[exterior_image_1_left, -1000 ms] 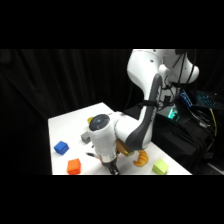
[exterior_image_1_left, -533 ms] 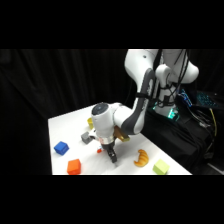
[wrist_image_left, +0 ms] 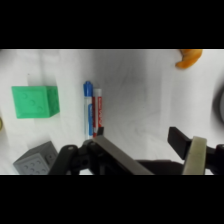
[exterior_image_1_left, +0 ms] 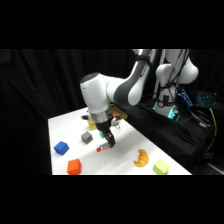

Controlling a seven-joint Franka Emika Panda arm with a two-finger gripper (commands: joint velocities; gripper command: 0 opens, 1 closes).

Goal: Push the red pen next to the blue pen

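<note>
Two thin pens, red pen (wrist_image_left: 98, 112) touching blue pen (wrist_image_left: 88, 107); tool (wrist_image_left: 145, 150) wide open, empty

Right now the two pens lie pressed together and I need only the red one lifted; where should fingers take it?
Take the red pen by its two ends, from above. The blue pen lies tight along one long side in the wrist view, leaving no gap for a finger there. The gripper sits beside the pens, fingers open.

White table (exterior_image_1_left: 125, 162) — pens (wrist_image_left: 94, 109), blocks (exterior_image_1_left: 61, 147), croissant (exterior_image_1_left: 142, 158)
</note>
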